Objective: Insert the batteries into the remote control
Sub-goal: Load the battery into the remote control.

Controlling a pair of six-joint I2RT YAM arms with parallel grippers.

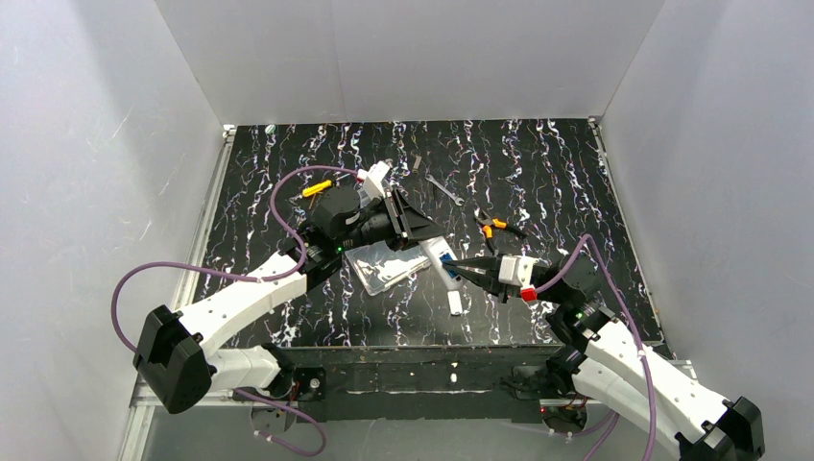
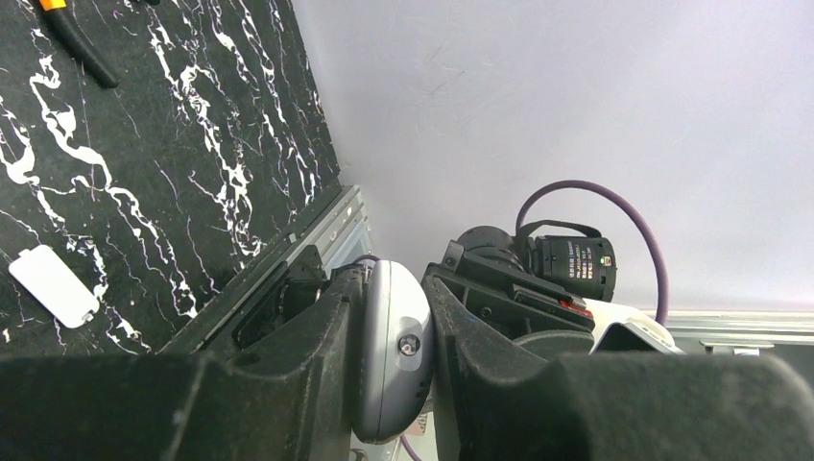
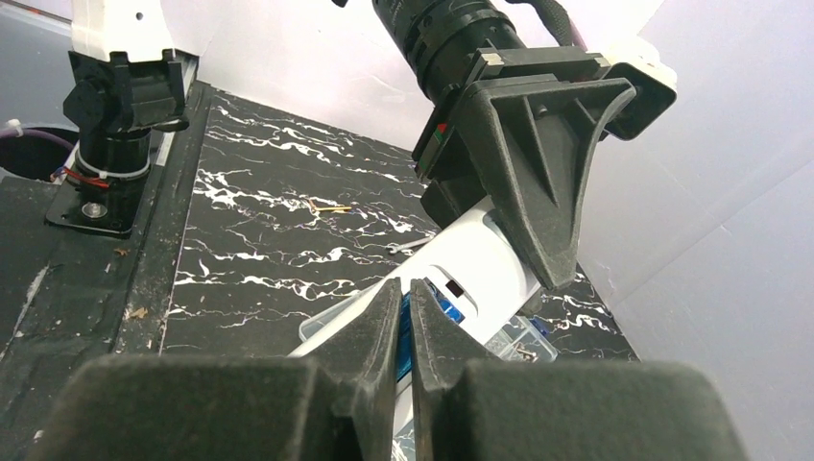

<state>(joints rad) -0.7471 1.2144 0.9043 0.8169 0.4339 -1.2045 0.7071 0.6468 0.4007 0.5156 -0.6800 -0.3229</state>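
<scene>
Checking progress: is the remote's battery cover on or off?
Off: the cover lies on the table, apart from the remote control in the left pincer.

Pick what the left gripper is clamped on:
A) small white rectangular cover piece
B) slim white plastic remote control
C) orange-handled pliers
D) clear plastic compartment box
B: the left gripper has its two black fingers closed on one end of the slim white plastic remote control, as both wrist views show.
</scene>
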